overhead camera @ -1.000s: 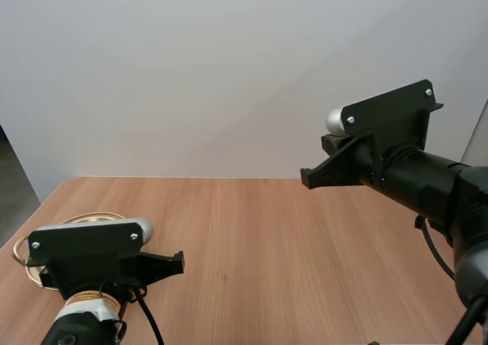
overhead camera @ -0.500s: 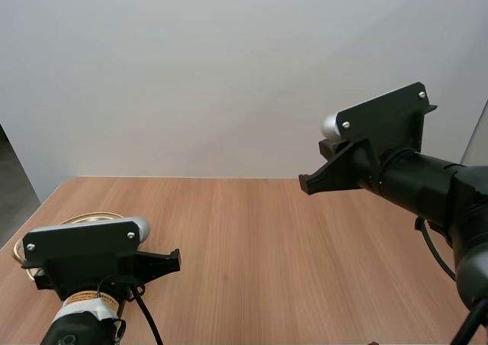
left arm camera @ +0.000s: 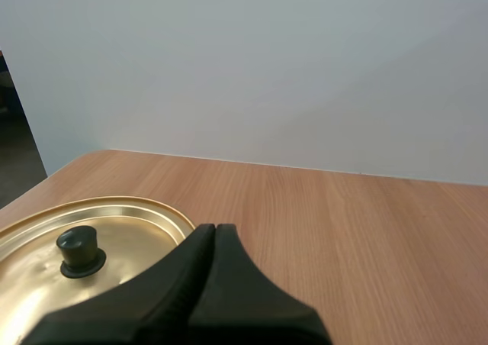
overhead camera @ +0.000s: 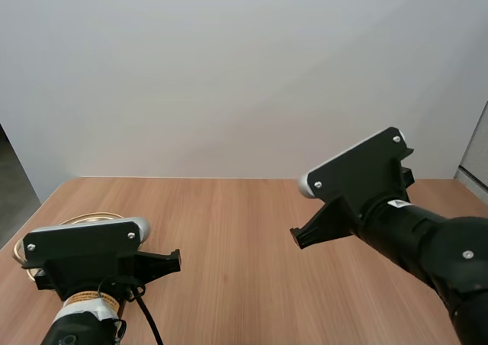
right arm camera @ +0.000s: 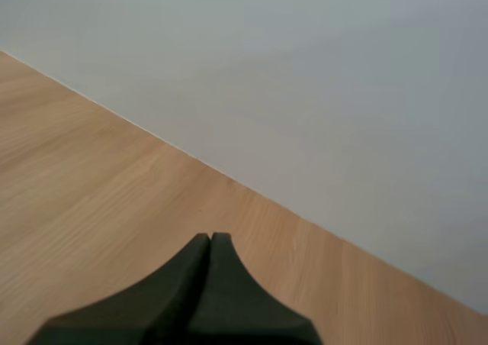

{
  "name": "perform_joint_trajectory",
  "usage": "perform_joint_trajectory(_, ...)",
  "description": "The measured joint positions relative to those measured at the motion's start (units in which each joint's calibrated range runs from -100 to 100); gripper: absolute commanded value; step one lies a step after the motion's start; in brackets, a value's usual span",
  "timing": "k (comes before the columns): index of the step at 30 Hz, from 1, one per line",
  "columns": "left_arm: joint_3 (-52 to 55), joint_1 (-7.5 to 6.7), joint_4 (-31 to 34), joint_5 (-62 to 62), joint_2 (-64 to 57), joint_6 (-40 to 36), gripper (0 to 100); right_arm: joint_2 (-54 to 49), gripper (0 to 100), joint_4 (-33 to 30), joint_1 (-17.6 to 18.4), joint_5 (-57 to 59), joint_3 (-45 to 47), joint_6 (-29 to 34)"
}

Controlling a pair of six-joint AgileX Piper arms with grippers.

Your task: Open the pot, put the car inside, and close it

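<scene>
The pot (overhead camera: 85,217) sits at the lower left of the high view, on the near left part of the wooden table (overhead camera: 229,223). Most of it is hidden behind the left arm, with only a gold rim and a loop at its side showing. From the left wrist view its gold lid (left arm camera: 34,280) is on, with a dark round knob (left arm camera: 78,247) standing at its middle. The left gripper (left arm camera: 216,227) is closed on nothing, its two black fingers lying together as one dark wedge. Its tip is just beside the lid's rim, on the side toward the open table, and is not touching the knob. In the high view this gripper (overhead camera: 174,259) lies low and about level, pointing away toward the back wall. The right gripper (right arm camera: 211,236) is likewise closed and empty, its fingers pressed into a single wedge over bare wood near the table's far edge. In the high view the right gripper (overhead camera: 294,238) is right of centre, well apart from the pot. Its arm reaches in from the lower right, and its tip points left and slightly down. Bare tabletop lies between the two grippers.
</scene>
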Motion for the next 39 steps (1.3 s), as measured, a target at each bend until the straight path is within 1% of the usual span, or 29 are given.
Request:
perform_joint_trajectory(3,0.0,0.00,0.0,0.0,0.0,0.0,0,-1.8,0,-1.0,0.7,-8.3,3.1,4.6)
perform_joint_trajectory(7,0.0,0.00,0.0,0.0,0.0,0.0,0,-3.2,0,-2.6,1.1,-13.8,5.3,7.3)
perform_joint_trajectory(9,0.0,0.00,0.0,0.0,0.0,0.0,0,-5.5,0,-6.4,1.8,-22.0,9.6,9.3)
perform_joint_trajectory(10,0.0,0.00,0.0,0.0,0.0,0.0,0,-7.7,0,-9.2,2.4,-27.2,13.6,10.4)
perform_joint_trajectory(13,0.0,0.00,0.0,0.0,0.0,0.0,0,-10.2,0,-13.7,3.1,-35.1,18.1,14.2)
perform_joint_trajectory(20,0.0,0.00,0.0,0.0,0.0,0.0,0,-11.1,0,-17.6,3.6,-41.1,19.9,17.3)
perform_joint_trajectory(21,0.0,0.00,0.0,0.0,0.0,0.0,0,-12.6,0,-24.0,4.6,-50.6,20.2,22.9)
perform_joint_trajectory(22,0.0,0.00,0.0,0.0,0.0,0.0,0,-13.7,0,-28.3,5.3,-53.4,20.2,26.6)
perform_joint_trajectory(23,0.0,0.00,0.0,0.0,0.0,0.0,0,-15.7,0,-32.3,6.7,-53.5,20.2,30.0)
perform_joint_trajectory(24,0.0,0.00,0.0,0.0,0.0,0.0,0,-17.6,0,-34.1,7.4,-52.7,20.2,31.9)
perform_joint_trajectory(26,0.0,0.00,0.0,-0.2,0.0,0.0,0,-20.3,0,-37.7,7.7,-50.0,20.2,34.7)
perform_joint_trajectory(30,0.0,0.00,0.0,-0.1,0.0,0.0,0,-21.9,0,-44.0,7.6,-39.2,20.2,40.6)
perform_joint_trajectory(36,0.0,0.00,0.0,-0.1,0.0,0.0,0,-21.9,0,-50.2,7.6,-23.7,20.2,49.6)
perform_joint_trajectory(39,0.0,0.00,0.0,-0.1,0.0,0.0,0,-21.9,0,-50.8,7.6,-15.9,20.2,54.0)
